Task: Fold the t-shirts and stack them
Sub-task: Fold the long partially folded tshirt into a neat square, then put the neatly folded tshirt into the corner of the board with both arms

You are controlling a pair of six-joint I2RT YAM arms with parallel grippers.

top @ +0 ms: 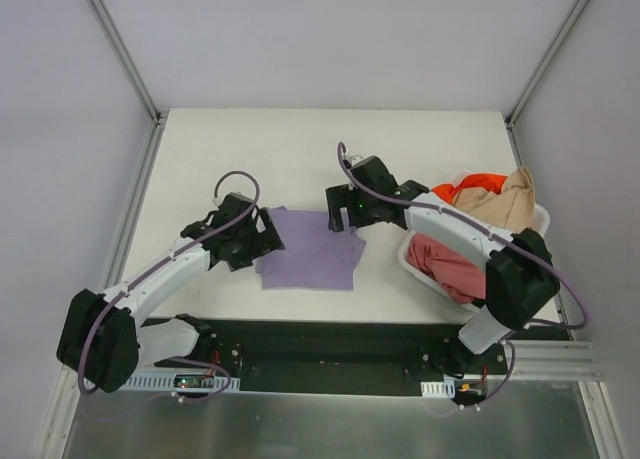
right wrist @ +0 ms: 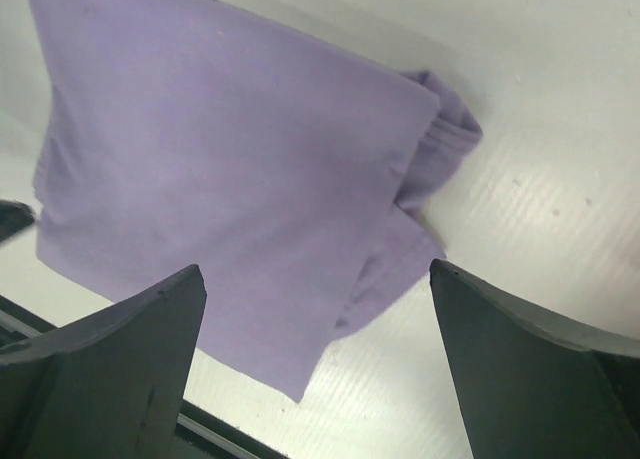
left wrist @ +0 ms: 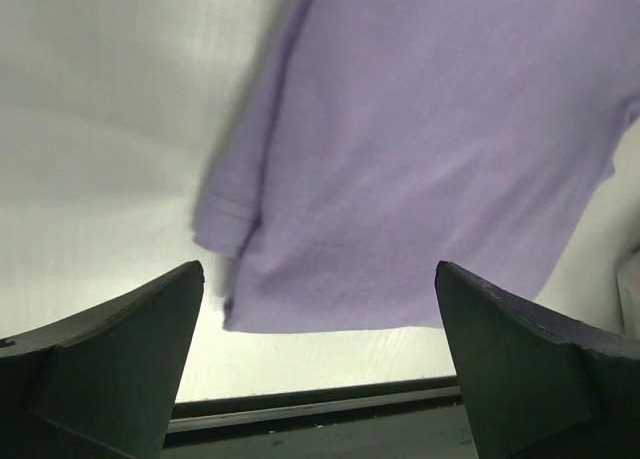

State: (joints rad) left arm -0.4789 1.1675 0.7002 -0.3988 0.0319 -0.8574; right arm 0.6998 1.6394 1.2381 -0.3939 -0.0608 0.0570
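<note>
Top external, white table (top: 250, 149), grey walls (top: 330, 39), lavender t-shirt (top: 310, 251) flat

bench (top: 250, 144): white, matte | lavender t-shirt (top: 312, 254): folded, flat on bench, centre-near | white basket (top: 543, 219): standing on bench, right side, near shirt

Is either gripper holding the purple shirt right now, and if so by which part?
Nothing is held. The left gripper and the right gripper are both open, at opposite sides of the lavender shirt, which lies folded on the table.
</note>
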